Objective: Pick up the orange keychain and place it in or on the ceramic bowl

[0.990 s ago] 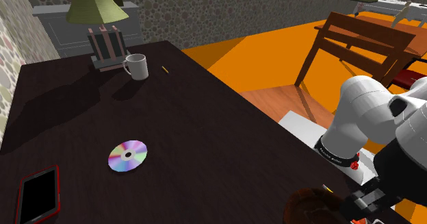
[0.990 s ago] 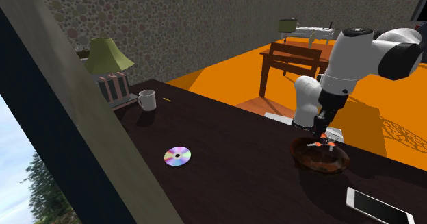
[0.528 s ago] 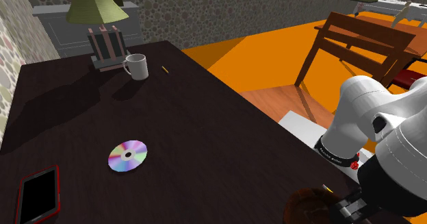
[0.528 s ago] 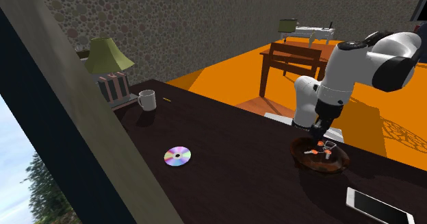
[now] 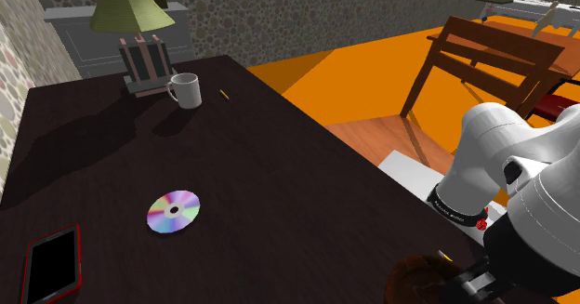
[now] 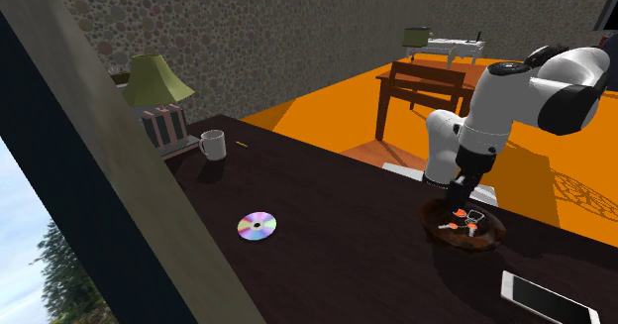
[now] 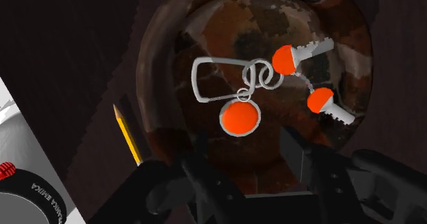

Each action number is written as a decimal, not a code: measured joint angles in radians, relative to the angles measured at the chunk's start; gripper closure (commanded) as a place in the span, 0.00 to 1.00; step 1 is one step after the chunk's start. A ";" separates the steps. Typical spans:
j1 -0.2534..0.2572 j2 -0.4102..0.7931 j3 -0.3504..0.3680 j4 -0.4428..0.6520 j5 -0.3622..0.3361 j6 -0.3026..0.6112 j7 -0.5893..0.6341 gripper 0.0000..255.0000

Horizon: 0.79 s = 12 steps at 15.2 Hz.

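1. Found the orange keychain [image 7: 240, 117], made up of a round orange tag, silver rings, a rectangular clip and two orange-headed keys, lying flat on the inner floor of the mottled brown ceramic bowl [image 7: 170, 51].
2. Saw the all-black two-finger claw [image 7: 250, 171] hanging just above the bowl's near rim, fingers spread apart and clasping nothing. Saw the keychain lying clear of both fingertips.
3. Located the bowl on the dark worktop [image 6: 337, 253], close to the arm's stand, with a thin yellow pencil [image 7: 127, 133] lying just beside its outer wall.
4. Noted a rainbow-sheened disc [image 5: 173, 210] and a white handled mug [image 5: 185, 90] farther along the worktop, well apart from the bowl and with no part in the job.
5. Judged both the pick-up and the placement as done, going by the keychain resting wholly inside the bowl and the empty claw.
6. Reckoned little left to do, as far as the views showed, beyond lifting the claw straight up and clear. Flagged the loose rings and keys as the one snag to avoid on the way out.
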<state>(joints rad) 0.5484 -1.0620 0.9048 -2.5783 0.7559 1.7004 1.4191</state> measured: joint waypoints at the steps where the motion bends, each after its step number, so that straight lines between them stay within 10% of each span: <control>1: 0.000 0.000 0.000 0.000 0.000 0.000 0.000 0.00; 12: -0.013 0.003 -0.082 0.097 -0.070 -0.101 0.015 0.00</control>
<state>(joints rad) 0.5352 -1.0592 0.8227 -2.4814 0.6854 1.5995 1.4343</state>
